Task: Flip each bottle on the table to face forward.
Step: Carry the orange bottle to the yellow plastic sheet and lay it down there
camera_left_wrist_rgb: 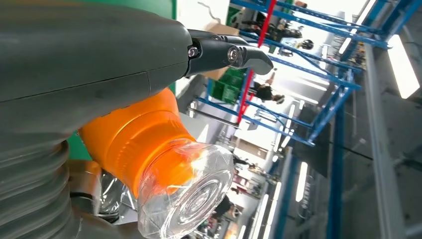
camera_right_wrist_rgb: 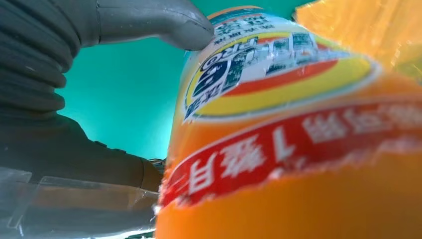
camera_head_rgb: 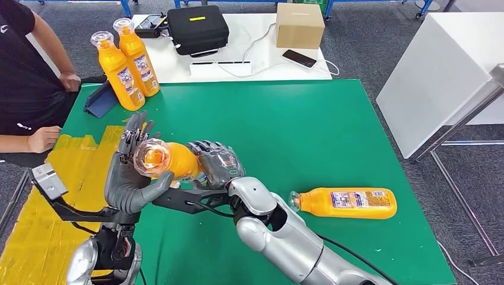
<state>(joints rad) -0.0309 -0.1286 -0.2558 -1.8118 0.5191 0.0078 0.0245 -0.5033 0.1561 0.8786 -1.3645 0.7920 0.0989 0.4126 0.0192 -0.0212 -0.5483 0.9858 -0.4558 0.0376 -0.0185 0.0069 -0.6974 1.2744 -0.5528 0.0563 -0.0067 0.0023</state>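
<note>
Both hands grip one orange bottle (camera_head_rgb: 169,161) — left hand (camera_head_rgb: 128,178) at cap, right hand (camera_head_rgb: 219,166) on body.

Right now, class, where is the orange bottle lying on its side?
In the head view, the lying orange bottle rests on the green table, right of the right arm.
</note>
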